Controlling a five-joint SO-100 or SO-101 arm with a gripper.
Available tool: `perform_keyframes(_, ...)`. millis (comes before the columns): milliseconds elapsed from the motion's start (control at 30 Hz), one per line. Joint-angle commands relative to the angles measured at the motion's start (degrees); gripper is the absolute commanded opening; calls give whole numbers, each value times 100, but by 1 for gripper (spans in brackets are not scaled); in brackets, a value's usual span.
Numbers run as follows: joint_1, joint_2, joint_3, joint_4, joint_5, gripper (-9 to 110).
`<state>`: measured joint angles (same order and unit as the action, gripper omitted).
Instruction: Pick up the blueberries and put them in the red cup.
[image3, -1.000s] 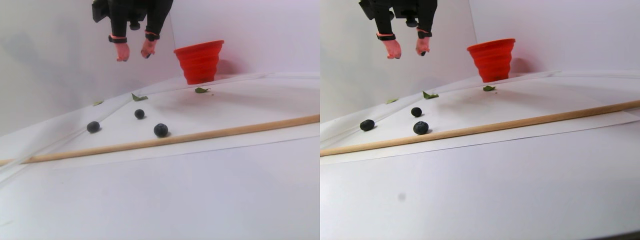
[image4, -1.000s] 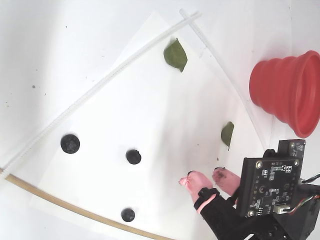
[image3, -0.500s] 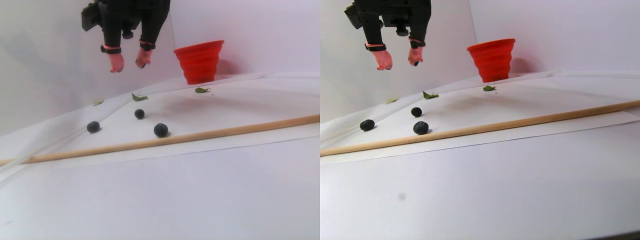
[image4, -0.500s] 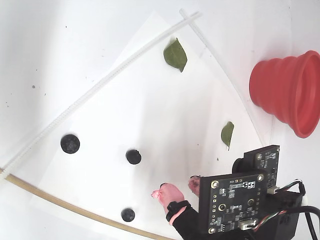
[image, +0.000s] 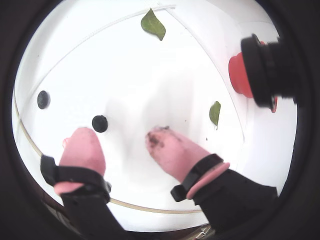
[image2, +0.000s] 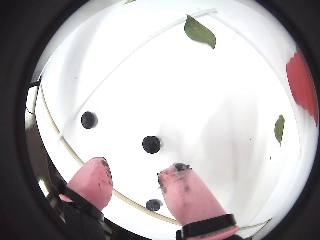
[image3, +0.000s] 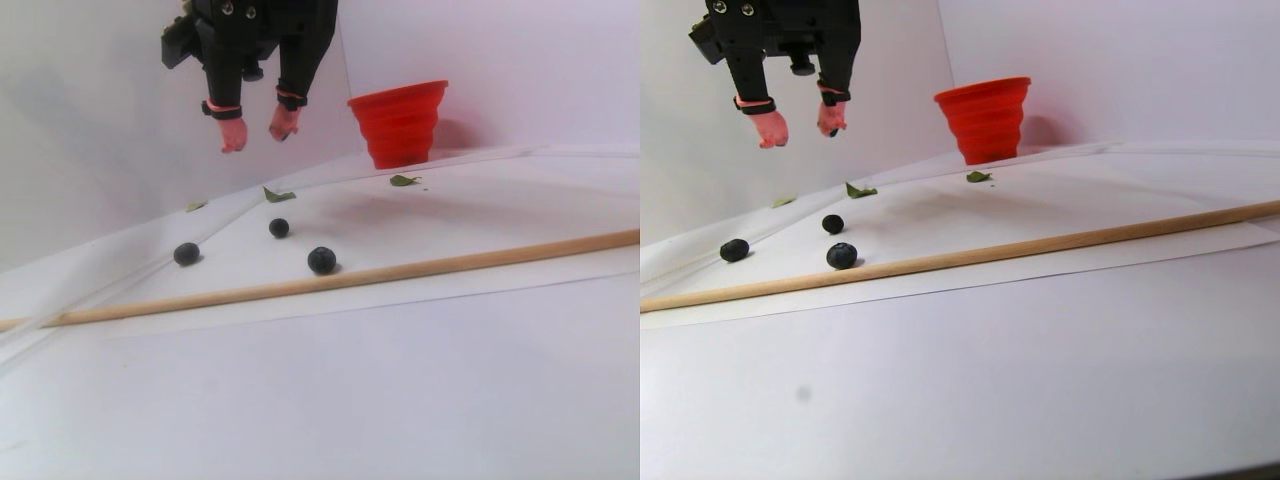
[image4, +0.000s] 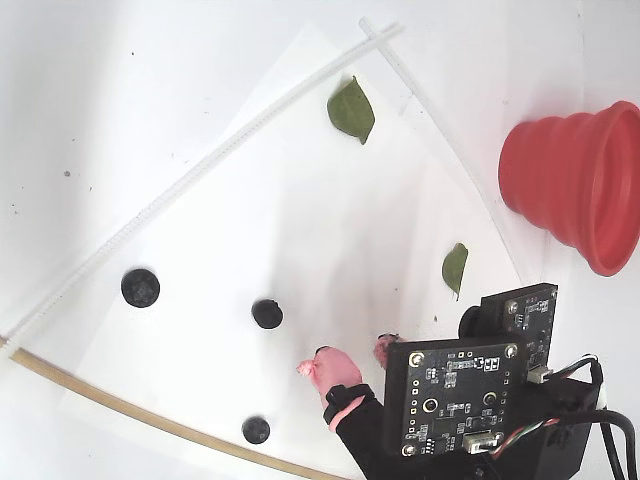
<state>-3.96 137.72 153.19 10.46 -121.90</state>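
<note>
Three blueberries lie on the white paper: one (image4: 140, 287) at the left, one (image4: 266, 313) in the middle, one (image4: 256, 430) near the wooden stick. The stereo pair view shows the same berries (image3: 186, 254), (image3: 279, 228), (image3: 321, 260). The red cup (image4: 575, 185) stands upright at the right edge, at the back (image3: 400, 125) in the stereo pair view. My gripper (image4: 350, 356) hangs high above the paper (image3: 258, 135), open, nothing between its pink stained fingertips. In a wrist view the middle berry (image2: 151, 144) sits just ahead of the gripper (image2: 136, 170).
A wooden stick (image3: 400, 272) runs along the paper's near edge. Two green leaves (image4: 351, 110), (image4: 455, 268) lie on the paper. White plastic strips (image4: 200, 170) border the sheet at the back. White walls stand behind the cup.
The gripper has swung away from the cup side toward the berries, leftward in the stereo pair view, and sunk slightly. It stays open and empty. The berries have not moved.
</note>
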Motion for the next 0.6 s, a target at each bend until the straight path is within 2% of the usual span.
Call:
perform_keyframes(0, -62, -26, -9, -176, -44, 18)
perform_keyframes(567, 114, -958, -53, -835, -185, 18)
